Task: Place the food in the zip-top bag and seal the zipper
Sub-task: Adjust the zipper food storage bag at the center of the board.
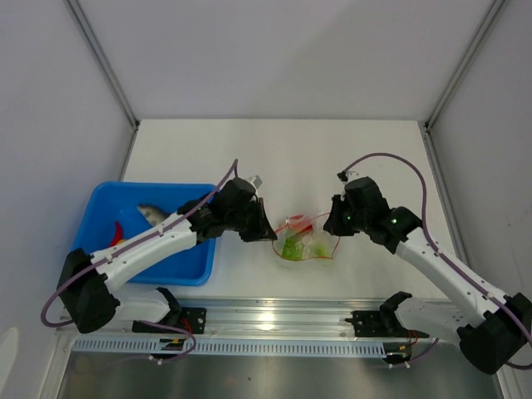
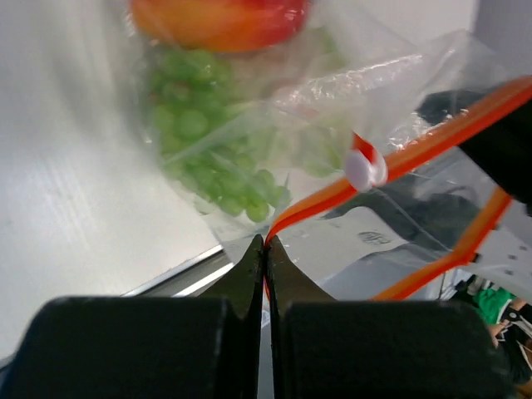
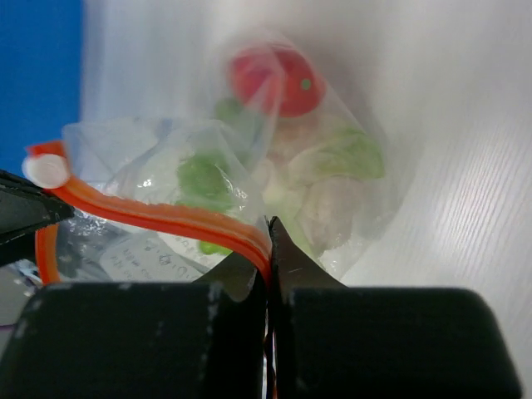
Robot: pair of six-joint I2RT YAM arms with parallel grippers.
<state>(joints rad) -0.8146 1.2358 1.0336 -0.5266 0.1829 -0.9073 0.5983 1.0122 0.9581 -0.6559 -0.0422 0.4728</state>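
Observation:
The clear zip-top bag (image 1: 304, 242) lies between my two grippers, and food shows through it: a red-orange fruit (image 2: 220, 17), green bits (image 2: 208, 158), a red piece (image 3: 278, 79) and white cauliflower (image 3: 332, 204). My left gripper (image 1: 270, 233) (image 2: 266, 241) is shut on the left end of the red zipper (image 2: 416, 150), close to its white slider (image 2: 366, 169). At the other end of the zipper (image 3: 158, 216), my right gripper (image 1: 333, 228) (image 3: 268, 226) is shut on the strip. A grey fish (image 1: 153, 212) and a red chili (image 1: 118, 229) lie in the blue tray.
The blue tray (image 1: 179, 258) sits at the left of the white table, under my left arm. A metal rail (image 1: 274, 316) carrying both arm bases runs along the near edge. Grey walls close in the table at the back and sides.

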